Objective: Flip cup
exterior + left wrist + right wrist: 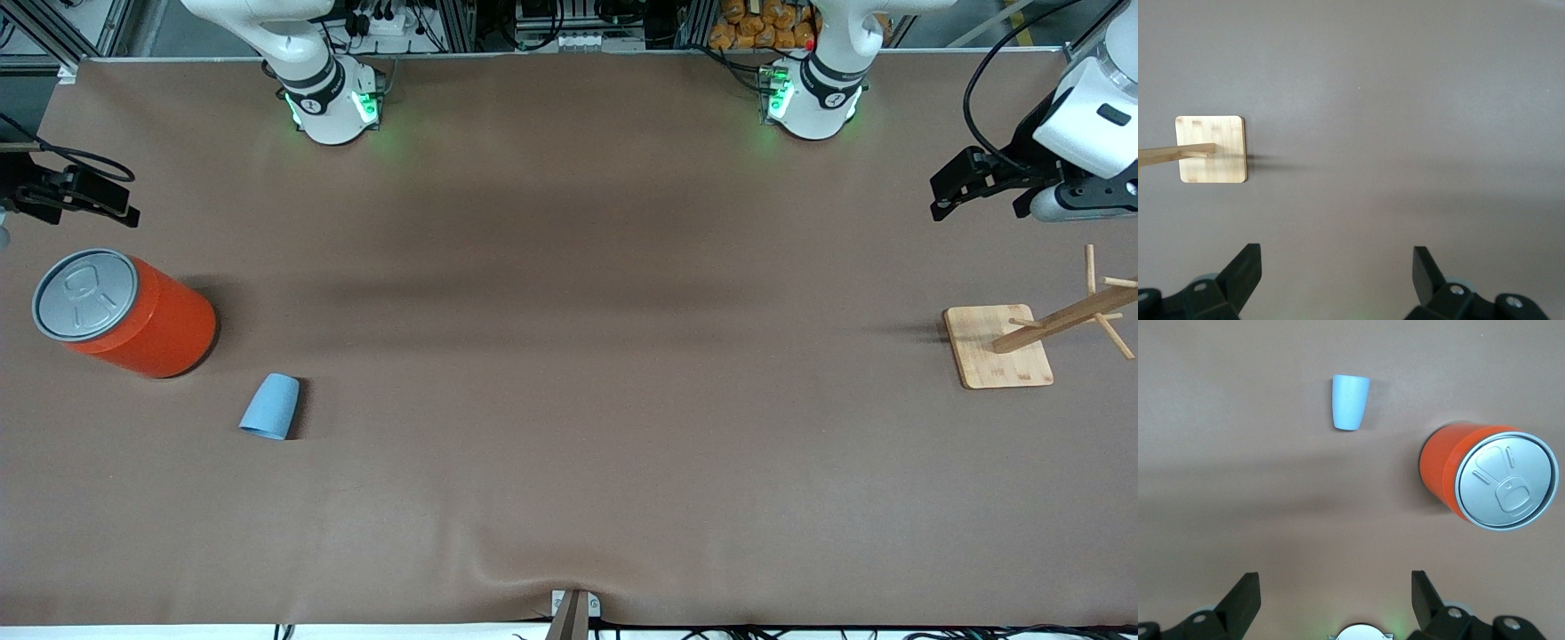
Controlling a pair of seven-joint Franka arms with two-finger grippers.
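The small light-blue cup (271,406) is on the brown table toward the right arm's end. It seems to lie on its side, with the wide rim end nearer the front camera; its inside does not show. It also shows in the right wrist view (1350,402). My right gripper (124,209) hangs open and empty in the air by the table's edge, up from the orange can; in its wrist view (1335,590) the jaws are wide apart. My left gripper (941,197) hangs open and empty at the other end; in its wrist view (1337,267) the jaws are wide apart too.
A large orange can (133,316) with a grey lid stands beside the cup, farther from the front camera, and shows in the right wrist view (1485,480). A wooden peg stand on a square base (991,351) sits toward the left arm's end, below the left gripper (1218,150).
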